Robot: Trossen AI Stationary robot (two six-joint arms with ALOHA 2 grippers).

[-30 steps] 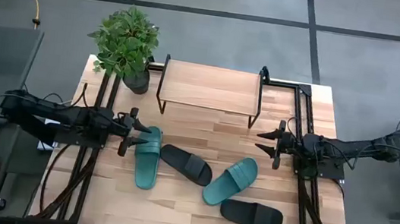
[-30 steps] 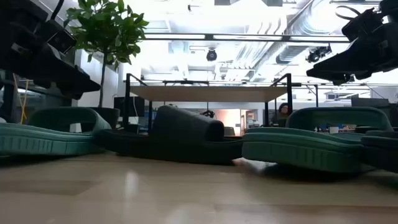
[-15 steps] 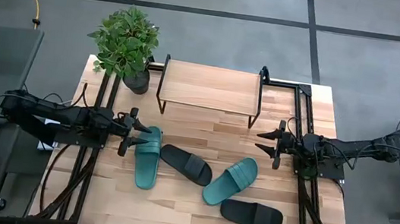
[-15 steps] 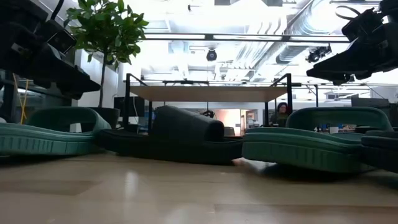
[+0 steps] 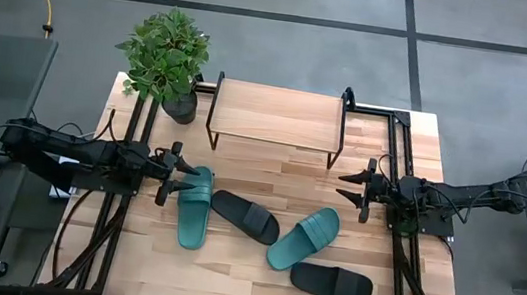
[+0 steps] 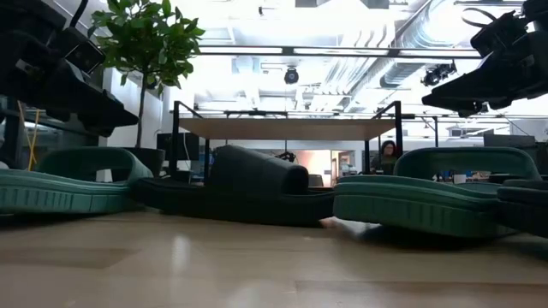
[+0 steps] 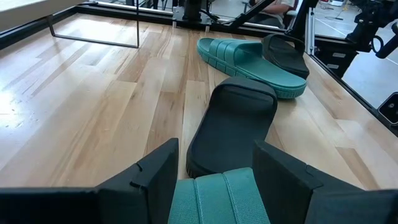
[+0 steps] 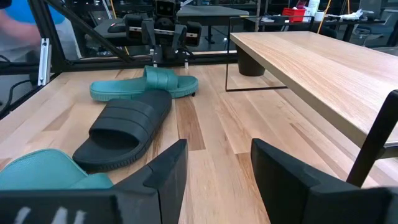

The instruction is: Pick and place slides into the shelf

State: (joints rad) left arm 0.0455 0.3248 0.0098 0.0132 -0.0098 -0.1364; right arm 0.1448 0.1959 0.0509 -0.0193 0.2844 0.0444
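Four slides lie sole-down on the table. One teal slide [image 5: 195,207] is at the left, a black one [image 5: 245,216] beside it, a second teal one [image 5: 304,238] to the right, and a second black one [image 5: 330,283] near the front edge. The shelf [image 5: 278,115] stands on its black legs at the far side. My left gripper [image 5: 183,175] is open and hovers over the left teal slide's strap [image 7: 217,196], with a finger on either side and above it. My right gripper [image 5: 347,189] is open over bare wood, right of the shelf.
A potted plant [image 5: 165,60] stands at the far left corner beside the shelf. Black rails [image 5: 126,201] run along both sides of the table. Bare wood lies between the shelf and the slides [image 5: 270,174]. A person sits in the room behind [image 6: 385,152].
A person's hand beside the table's left edge has drawn back out of the high view. Both arms and all the slides have kept still.
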